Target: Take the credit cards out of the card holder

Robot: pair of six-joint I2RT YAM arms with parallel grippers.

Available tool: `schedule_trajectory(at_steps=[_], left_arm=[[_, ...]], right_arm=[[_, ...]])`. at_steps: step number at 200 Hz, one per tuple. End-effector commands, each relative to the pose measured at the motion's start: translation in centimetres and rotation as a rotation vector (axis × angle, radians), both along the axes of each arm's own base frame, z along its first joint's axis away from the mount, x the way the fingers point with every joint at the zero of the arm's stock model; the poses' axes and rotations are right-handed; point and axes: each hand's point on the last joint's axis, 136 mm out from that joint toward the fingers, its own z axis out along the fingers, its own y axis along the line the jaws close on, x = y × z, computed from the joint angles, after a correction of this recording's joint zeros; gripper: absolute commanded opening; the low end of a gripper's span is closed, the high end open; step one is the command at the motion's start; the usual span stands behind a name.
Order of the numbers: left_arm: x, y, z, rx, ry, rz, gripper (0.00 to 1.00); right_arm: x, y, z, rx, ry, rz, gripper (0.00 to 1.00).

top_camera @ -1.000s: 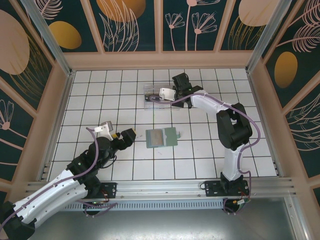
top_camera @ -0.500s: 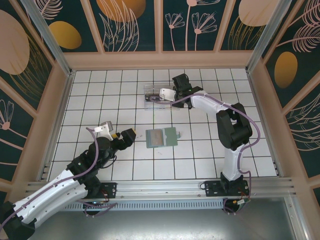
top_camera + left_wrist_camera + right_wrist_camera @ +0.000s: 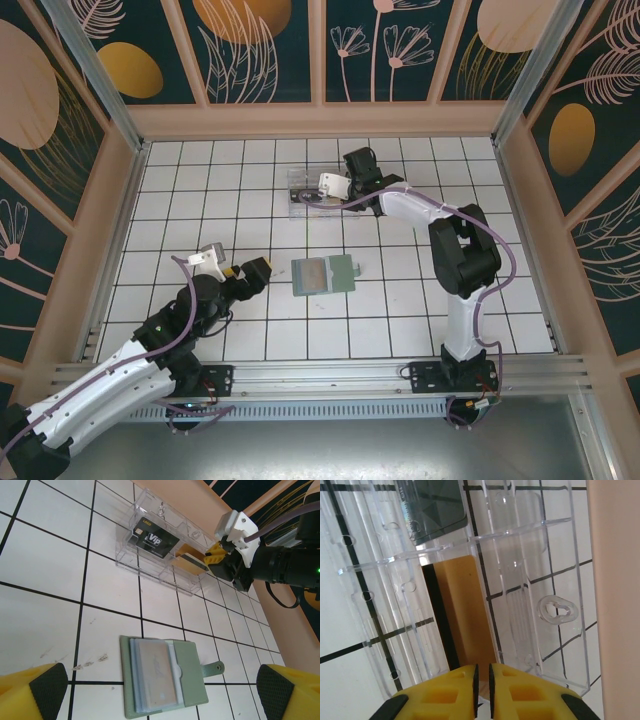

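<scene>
Right gripper (image 3: 482,681): fingers a slit apart at the end of the gold card (image 3: 465,615), grip unclear. That card sits in the clear tray (image 3: 555,580) beside the black VIP card (image 3: 152,540). Left gripper (image 3: 163,689) hangs spread wide beside the green card holder (image 3: 325,274), mid-table, more cards (image 3: 156,672) inside. Judged partway done.

My white tabletop (image 3: 200,170) is ruled in black squares, lightly scuffed (image 3: 92,661) mid-way. A clear plastic tray (image 3: 298,182) lies near its far edge, below floral-panelled wooden walls (image 3: 320,120).
</scene>
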Motion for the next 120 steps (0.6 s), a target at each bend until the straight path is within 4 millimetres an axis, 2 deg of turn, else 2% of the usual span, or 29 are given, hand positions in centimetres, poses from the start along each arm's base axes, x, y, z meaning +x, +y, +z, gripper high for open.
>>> schedule_trajectory(at_steps=[1, 29, 55, 85, 120], left_arm=[[0.0, 0.3, -0.1, 0.005, -0.001, 0.012, 0.99], [0.0, 0.3, 0.0, 0.002, -0.003, 0.013, 0.99], [0.0, 0.1, -0.1, -0.007, -0.001, 0.006, 0.98], [0.0, 0.0, -0.1, -0.012, -0.002, 0.004, 0.98], [-0.1, 0.0, 0.0, -0.016, -0.003, -0.002, 0.98]], right_arm=[[0.7, 0.3, 0.4, 0.030, -0.013, -0.029, 0.17], [0.5, 0.8, 2.5, 0.082, -0.024, -0.025, 0.18], [-0.7, 1.0, 3.9, 0.127, -0.012, -0.016, 0.30], [-2.7, 0.7, 2.7, 0.126, 0.035, 0.010, 0.44], [-3.1, 0.3, 1.4, 0.116, 0.068, 0.001, 0.46]])
